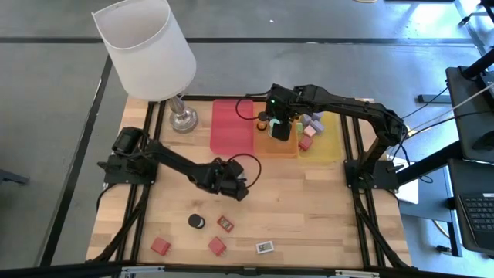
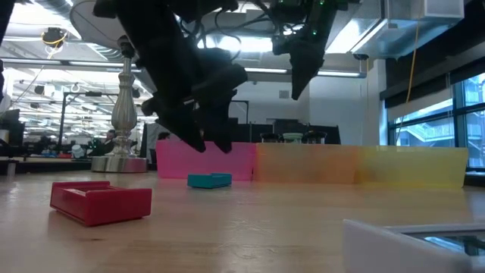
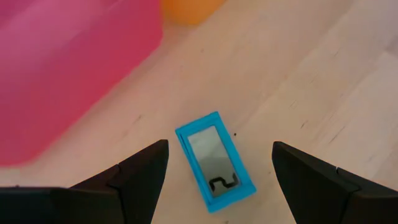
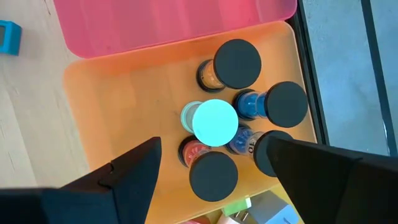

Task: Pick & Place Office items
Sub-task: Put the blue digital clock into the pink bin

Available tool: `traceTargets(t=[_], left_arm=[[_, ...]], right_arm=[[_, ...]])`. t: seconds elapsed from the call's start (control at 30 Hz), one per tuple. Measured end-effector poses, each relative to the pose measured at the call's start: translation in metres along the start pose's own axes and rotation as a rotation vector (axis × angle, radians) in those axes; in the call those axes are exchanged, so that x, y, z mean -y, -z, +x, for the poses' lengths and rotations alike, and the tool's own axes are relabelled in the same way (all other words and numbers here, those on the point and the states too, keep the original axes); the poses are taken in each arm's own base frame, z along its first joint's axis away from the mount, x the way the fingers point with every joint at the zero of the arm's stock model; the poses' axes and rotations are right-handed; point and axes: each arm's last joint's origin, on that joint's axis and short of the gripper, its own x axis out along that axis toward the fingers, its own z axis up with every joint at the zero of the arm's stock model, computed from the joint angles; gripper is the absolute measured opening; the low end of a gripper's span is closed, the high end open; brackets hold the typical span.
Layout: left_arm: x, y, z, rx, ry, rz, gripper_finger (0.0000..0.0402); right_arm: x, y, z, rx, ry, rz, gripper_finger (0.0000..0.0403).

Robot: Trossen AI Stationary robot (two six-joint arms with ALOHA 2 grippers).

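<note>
A teal flat block (image 3: 214, 163) with a grey window lies flat on the wood near the red tray (image 1: 231, 127); it also shows in the low view (image 2: 209, 180). My left gripper (image 3: 219, 149) hangs open above it, a finger on either side, clear of it (image 2: 212, 144). My right gripper (image 4: 208, 143) is open high over the orange tray (image 4: 124, 99), where several black cylinders (image 4: 236, 62) stand upright, one with a pale top (image 4: 215, 122). Cubes and blocks (image 1: 311, 123) lie in the yellow tray (image 1: 324, 139).
Near the table's near edge lie a black cylinder (image 1: 196, 221), three red blocks (image 1: 225, 224) (image 1: 160, 246) (image 1: 217, 246) and a white block (image 1: 265, 247). A white-shaded lamp (image 1: 147, 46) stands on its metal base (image 1: 183, 120) at the far left. Bare wood (image 1: 316, 201) lies right of centre.
</note>
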Motion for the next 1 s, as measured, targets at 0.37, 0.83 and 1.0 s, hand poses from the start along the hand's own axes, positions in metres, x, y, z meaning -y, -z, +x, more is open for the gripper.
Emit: traceTargets(t=[0.37,0.83,1.0], left_arm=[[0.004,0.015,0.006,-0.02,-0.036,-0.073,0.0283],[0.008,0.038,0.037,-0.082,-0.106,-0.206,0.0277],[0.006,0.035,0.034,-0.059,-0.111,-0.256,0.0233]], right_arm=[[0.0,0.0,0.0,0.005,0.001,0.001,0.0294],[0.0,-0.003,0.0,0.032,0.002,0.004,0.0294],[0.0,-0.003,0.0,0.032,0.002,0.004,0.0294]])
